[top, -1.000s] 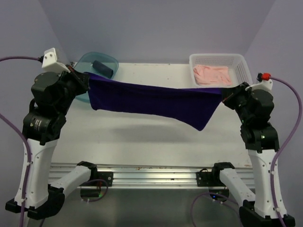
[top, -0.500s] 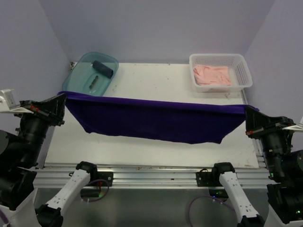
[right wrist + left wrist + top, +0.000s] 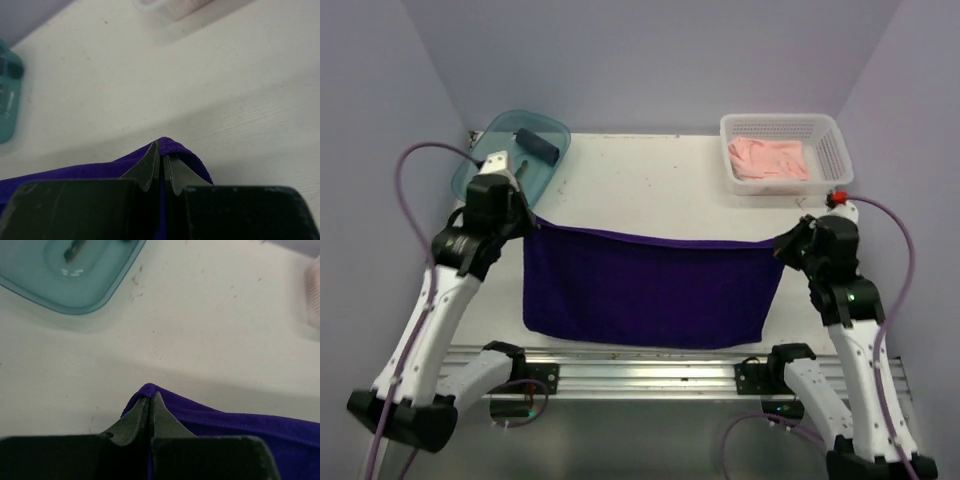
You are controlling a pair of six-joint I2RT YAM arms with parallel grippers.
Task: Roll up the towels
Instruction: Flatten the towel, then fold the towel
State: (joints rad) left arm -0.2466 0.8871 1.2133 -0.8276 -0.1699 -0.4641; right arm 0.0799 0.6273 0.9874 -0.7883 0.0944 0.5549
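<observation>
A deep purple towel (image 3: 650,290) is stretched wide between the two arms, its lower part lying toward the table's near edge. My left gripper (image 3: 528,218) is shut on its far left corner (image 3: 148,390). My right gripper (image 3: 782,243) is shut on its far right corner (image 3: 172,146). A dark slate-blue towel (image 3: 541,145), rolled, lies in the teal tub (image 3: 490,142) at the back left. A pale pink towel (image 3: 768,158) lies crumpled in the white basket (image 3: 832,140) at the back right.
The metal rail (image 3: 640,365) with both arm bases runs along the table's near edge. Purple cables (image 3: 420,155) loop beside each arm. Lilac walls close in the table on three sides.
Both arms have swung back inward and down toward the table. The purple towel, held high and taut before, now hangs lower with its bottom edge near the front of the table.
</observation>
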